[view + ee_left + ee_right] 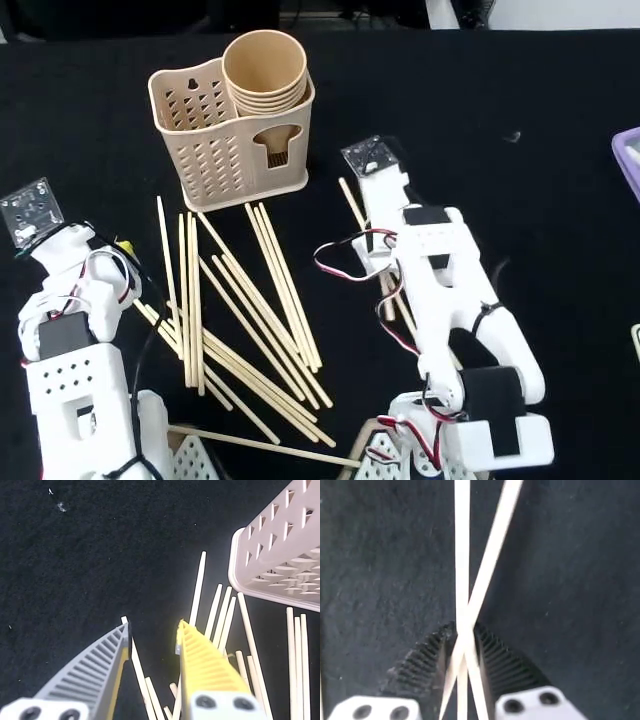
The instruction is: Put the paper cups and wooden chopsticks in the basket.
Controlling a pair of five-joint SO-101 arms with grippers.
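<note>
right tool (462, 630) pinches two crossed wooden chopsticks (462, 555); in the high view its tip is hidden under the arm. left tool (152, 625), grey and yellow jaws spread, hangs over loose chopsticks (197, 590) fanned across the black table (100, 555). stacked paper cups (265, 65) stand in one compartment of the beige slotted basket (215, 150). a purple thing (628, 160), cut off at the table's edge, cannot be made out.

The work surface is covered with matte black cloth (560, 90), evenly lit. A purple object (628, 155) sits at one edge. A white surface (570, 12) shows beyond the far edge.
</note>
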